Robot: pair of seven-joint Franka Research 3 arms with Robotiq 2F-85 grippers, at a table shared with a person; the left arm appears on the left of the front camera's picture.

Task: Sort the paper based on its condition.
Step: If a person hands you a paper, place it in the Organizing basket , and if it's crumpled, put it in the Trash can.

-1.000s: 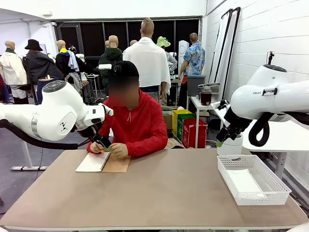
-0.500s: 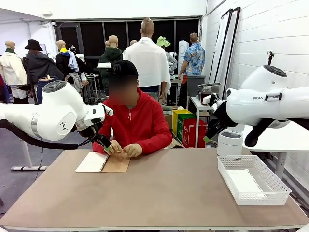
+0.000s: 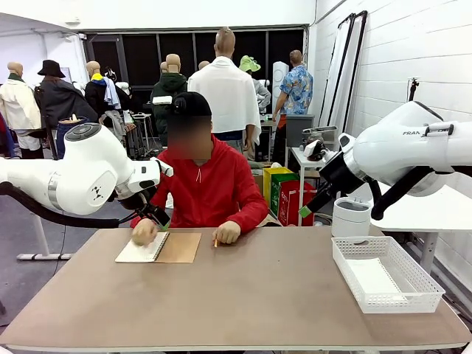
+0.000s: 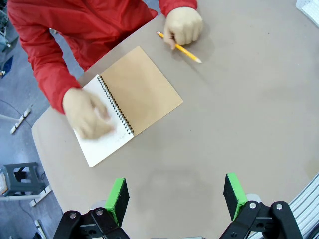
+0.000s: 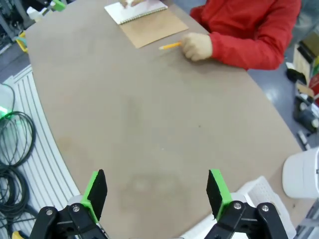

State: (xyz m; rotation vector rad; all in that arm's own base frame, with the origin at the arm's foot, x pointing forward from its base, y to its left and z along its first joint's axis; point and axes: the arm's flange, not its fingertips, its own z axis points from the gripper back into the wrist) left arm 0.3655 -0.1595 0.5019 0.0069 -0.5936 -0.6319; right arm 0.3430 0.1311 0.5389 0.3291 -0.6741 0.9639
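A pale brown table point(image 3: 258, 295) runs across the lower half of the front view, with white brick wall at the right. A person in a red top point(image 3: 214, 188) sits at its far edge. What looks like a sheet of paper point(image 3: 375, 279) lies flat on the floor of a white mesh basket point(image 3: 398, 302) at the lower right of that view, near the table's right end. The right gripper point(image 3: 304, 212) hangs in the air above and to the left of the basket, well apart from the sheet. In the right wrist view its green-padded jaws point(image 5: 157, 191) stand wide apart with nothing between them, over bare tabletop. A corner of the basket shows at that frame's bottom right. A white tub point(image 3: 352, 217) stands just behind the basket. The right arm point(image 3: 413, 158) carries the maker's name, of which only "FRA" can be read. Toward the left of the table lies a spiral notebook point(image 3: 177, 248), opened flat, its brown cover to the right of the coil and a white page to the left. One of the person's hands point(image 4: 87, 112), blurred, rests on that page. The other hand point(image 4: 183, 25) lies beside the notebook holding a yellow pencil point(image 4: 182, 50) on the table. The left gripper point(image 3: 156, 216) sits just above the hand on the page, far across the table from the basket. Its jaws point(image 4: 174, 196) are spread and empty.
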